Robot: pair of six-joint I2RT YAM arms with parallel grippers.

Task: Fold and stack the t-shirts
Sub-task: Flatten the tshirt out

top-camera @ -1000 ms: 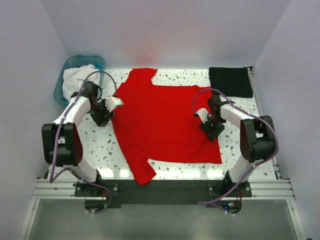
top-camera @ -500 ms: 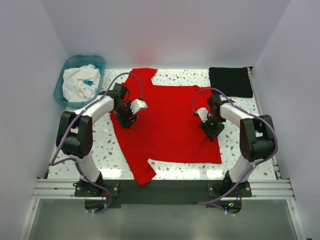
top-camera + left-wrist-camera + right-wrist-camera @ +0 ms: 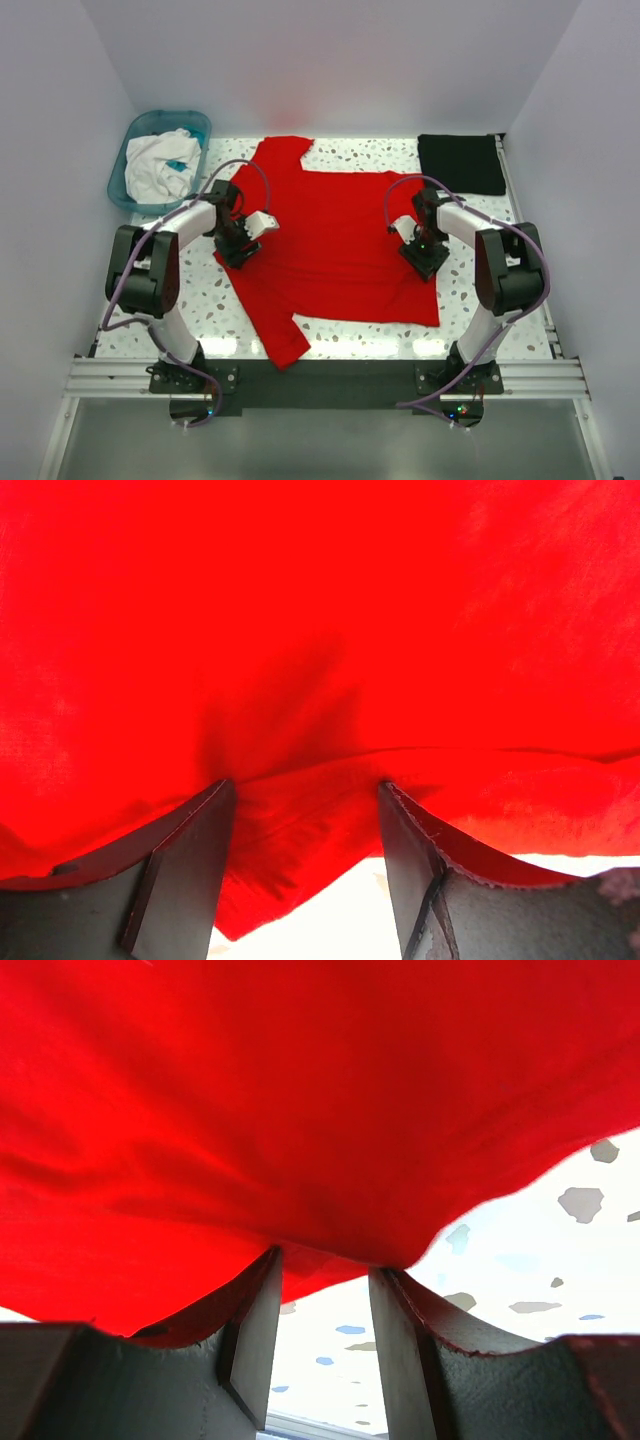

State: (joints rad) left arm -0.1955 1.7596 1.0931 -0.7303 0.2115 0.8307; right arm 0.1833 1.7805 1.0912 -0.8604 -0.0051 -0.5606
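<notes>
End effectors left (image 3: 243, 240) and right (image 3: 414, 246) are each part open at opposite edges of the red t-shirt (image 3: 330, 240).

T-shirt (image 3: 335, 240): bright red, plain. Folded t-shirt (image 3: 460, 163): black. Basin (image 3: 133, 137): teal; cloth inside (image 3: 158, 168) white with teal patch. Surface (image 3: 200, 295): white terrazzo, grey and blue flecks. Cables (image 3: 400, 192): purple.

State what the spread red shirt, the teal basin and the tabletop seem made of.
Bright red short-sleeved shirt: soft matte woven or knit cloth; it wrinkles and drapes. Teal basin: probably moulded plastic, smooth with a rounded rim. Speckled white tabletop: hard, terrazzo-like, possibly stone or laminate.
</notes>
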